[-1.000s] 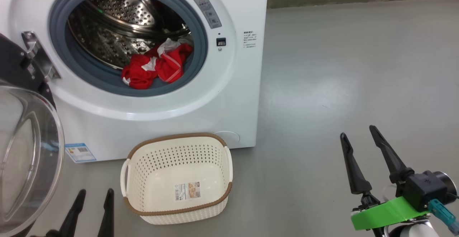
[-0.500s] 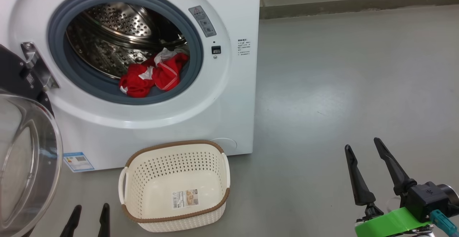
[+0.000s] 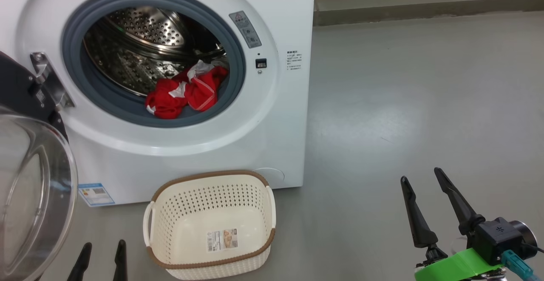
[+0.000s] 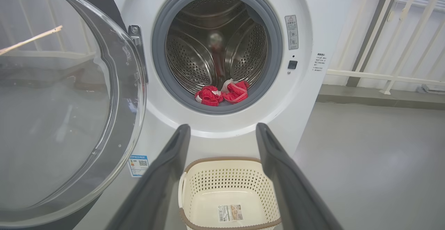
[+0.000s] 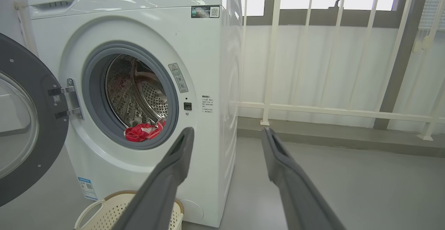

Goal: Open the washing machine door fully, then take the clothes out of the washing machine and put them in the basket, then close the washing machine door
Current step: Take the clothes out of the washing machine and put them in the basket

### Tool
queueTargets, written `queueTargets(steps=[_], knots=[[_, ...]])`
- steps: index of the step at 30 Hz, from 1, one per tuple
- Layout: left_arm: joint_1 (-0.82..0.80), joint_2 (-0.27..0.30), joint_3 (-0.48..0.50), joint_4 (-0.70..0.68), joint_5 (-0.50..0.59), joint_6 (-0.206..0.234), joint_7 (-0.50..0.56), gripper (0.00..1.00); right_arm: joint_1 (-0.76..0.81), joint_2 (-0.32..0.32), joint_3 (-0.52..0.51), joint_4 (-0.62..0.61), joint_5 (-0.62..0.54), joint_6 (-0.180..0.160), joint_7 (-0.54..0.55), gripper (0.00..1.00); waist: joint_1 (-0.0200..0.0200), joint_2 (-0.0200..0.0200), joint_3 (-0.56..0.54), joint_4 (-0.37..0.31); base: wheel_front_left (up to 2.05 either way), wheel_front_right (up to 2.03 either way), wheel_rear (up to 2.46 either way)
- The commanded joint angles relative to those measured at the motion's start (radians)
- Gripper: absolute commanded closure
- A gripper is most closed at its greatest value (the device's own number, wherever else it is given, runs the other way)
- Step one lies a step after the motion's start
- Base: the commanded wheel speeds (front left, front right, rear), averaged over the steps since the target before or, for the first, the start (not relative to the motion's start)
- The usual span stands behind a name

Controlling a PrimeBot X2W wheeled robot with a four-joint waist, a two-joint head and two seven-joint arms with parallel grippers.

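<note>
On the grey floor (image 3: 403, 81) before us, a white front-loading washing machine (image 3: 280, 115), its black-rimmed round glass door (image 3: 34, 187) wide open at our left, crumpled red clothes (image 3: 182, 92) at the steel drum (image 3: 140, 30) mouth, cream perforated plastic basket (image 3: 204, 204) on the floor against the machine's front, our left claw (image 3: 104, 245) and right claw (image 3: 420, 174) both spread apart, empty.

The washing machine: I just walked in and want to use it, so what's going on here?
A two-armed robot is set to unload the washing machine. The washing machine door is swung open on the robot's left, and red clothes lie at the front of the drum. The basket on the floor before the machine holds only a sticker. The left hand and right hand are open, holding nothing.
</note>
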Motion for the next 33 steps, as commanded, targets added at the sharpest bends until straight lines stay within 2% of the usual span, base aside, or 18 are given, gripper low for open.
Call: queueTargets(steps=[1,16,33], knots=[[-0.023,0.02,0.035,-0.03,0.002,0.004,-0.001,0.0,-0.025,-0.004,0.021,-0.02,0.007,0.003,-0.006,0.0,0.0,0.0,0.0,0.001,1.31,-1.31,0.0],[-0.026,0.012,0.045,-0.066,-0.021,0.011,-0.007,0.0,-0.03,-0.004,0.03,-0.002,0.009,0.003,-0.006,0.0,0.0,0.0,0.007,0.002,1.5,-1.5,0.0],[-0.022,0.007,0.023,-0.074,-0.024,0.027,0.001,0.0,-0.026,-0.004,0.031,0.001,0.005,0.003,-0.006,0.0,0.0,0.0,0.012,0.01,0.11,-0.11,0.0]])
